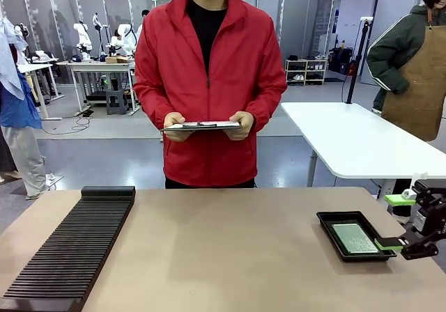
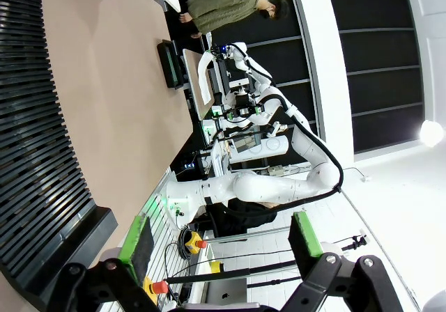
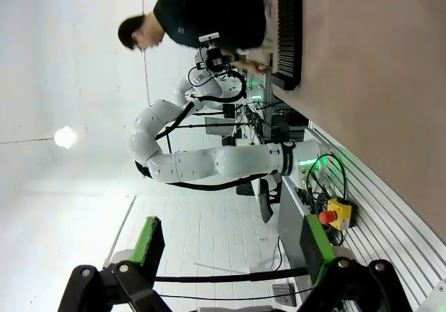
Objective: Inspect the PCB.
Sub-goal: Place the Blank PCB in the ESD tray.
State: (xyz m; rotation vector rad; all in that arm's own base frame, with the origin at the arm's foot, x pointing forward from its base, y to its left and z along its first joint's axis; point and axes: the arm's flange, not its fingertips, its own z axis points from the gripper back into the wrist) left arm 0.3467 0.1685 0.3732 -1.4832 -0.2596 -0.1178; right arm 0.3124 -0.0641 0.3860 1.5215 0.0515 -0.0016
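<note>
Fingers on both arms stand wide apart with nothing between them. You see the right gripper [image 1: 401, 218] at the right edge of the front view, well above the tabletop's [image 1: 223, 249] right side; one green-padded fingertip shows in front of the near-right corner of the shallow black rectangular tray [image 1: 333, 237], not touching it. The thin flat green rectangular PCB [image 1: 354, 237] lies flat inside that tray, filling most of it, at the right side of the tan tabletop.

In the right wrist view the right gripper's green pads [image 3: 148, 239] rise from the bottom edge, spread, pointing out at open room, the white left arm [image 3: 202, 162] farther off and the tabletop edge running along the picture's right side.

In the left wrist view the left gripper [image 2: 219, 239] shows the same spread, green pads [image 2: 304, 233] well apart, empty. Beside it you get the long black ribbed slotted rack [image 2: 38, 159] running along the picture's left; in the front view that rack [image 1: 73, 246] lies on the tabletop's left side, well apart from the tray.

Across the table a person in a red zip jacket [image 1: 209, 82] stands holding a flat clipboard [image 1: 202, 125] in both hands [image 1: 240, 125] at waist height. A second white table [image 1: 355, 141] stands behind on the right.
</note>
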